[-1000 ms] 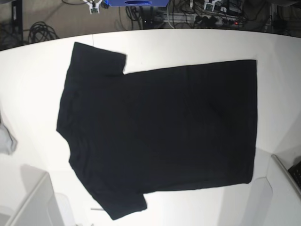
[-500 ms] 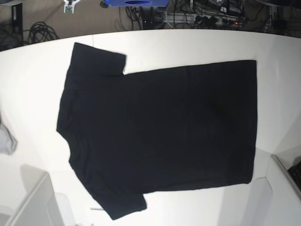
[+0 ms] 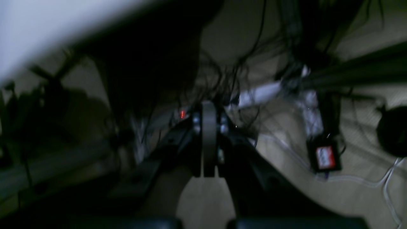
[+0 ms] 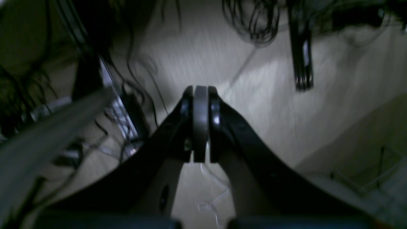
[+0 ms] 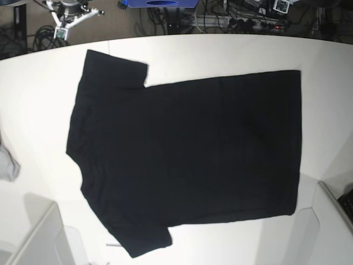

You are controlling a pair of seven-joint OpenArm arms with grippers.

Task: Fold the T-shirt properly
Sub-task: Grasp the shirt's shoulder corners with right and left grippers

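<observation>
Site: we read this as a robotics lab or test room | white table (image 5: 331,99) as work surface | tangled black cables (image 5: 47,37) on a bare floor behind it | power strip (image 5: 259,23) with a red light | more loose leads (image 4: 251,22) under the bench | small red-labelled box (image 3: 325,157) on the floor

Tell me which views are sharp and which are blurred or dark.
Base view: sharp and evenly lit, the T-shirt flat on the bright white table. Left wrist view: dark and motion-blurred, the shut left pincer over dim cables. Right wrist view: dim with softer blur, the shut right pincer over a lit floor patch.
</observation>
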